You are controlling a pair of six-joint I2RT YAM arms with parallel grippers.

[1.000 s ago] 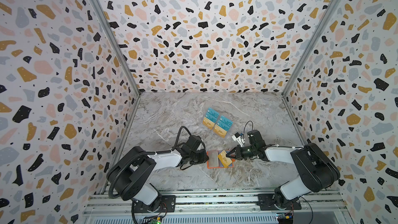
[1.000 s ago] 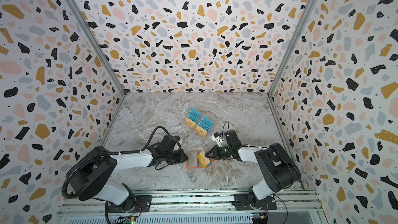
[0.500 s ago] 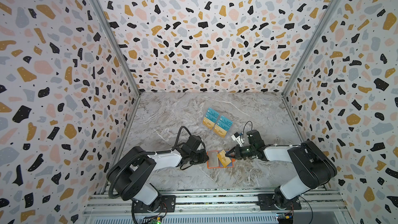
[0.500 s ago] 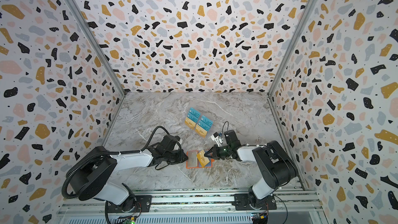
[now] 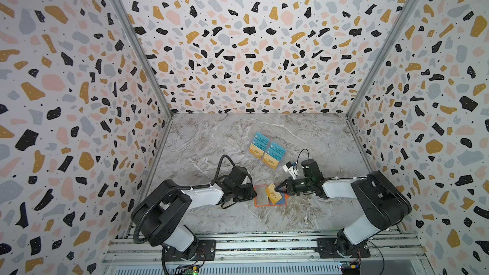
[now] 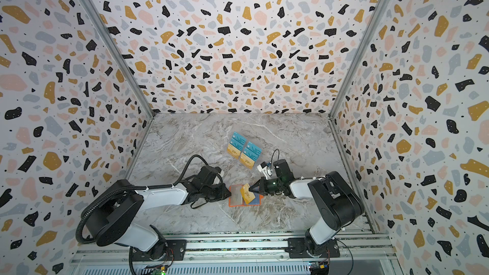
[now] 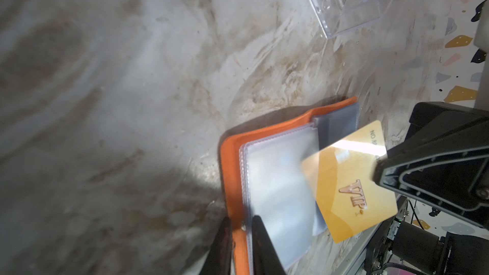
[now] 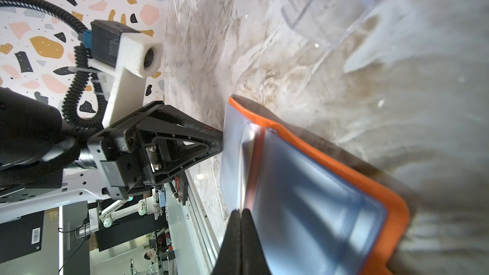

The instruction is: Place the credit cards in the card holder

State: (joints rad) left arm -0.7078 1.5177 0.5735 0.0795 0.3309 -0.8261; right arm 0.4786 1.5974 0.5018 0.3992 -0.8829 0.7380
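We are early on: our right gripper (image 5: 277, 189) pinches one gold card (image 5: 272, 194) tilted over the open card holder (image 5: 255, 204), whose edge our left gripper (image 5: 253, 194) clamps, while the other credit cards (image 5: 267, 151) sit unsleeved in the clear stand (image 7: 341, 3) behind.

A robot lab's test booth: terrazzo-print panel walls (image 5: 251, 35) enclosing a grey marble-look tabletop (image 5: 211, 141), slotted aluminium base rail (image 5: 264, 244)

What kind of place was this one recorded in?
Most likely a robot data-collection booth in a lab: terrazzo-print walls box in a marble-look tabletop, two arms are bolted to an aluminium rail at its front, and the right wrist view shows a workroom beyond.
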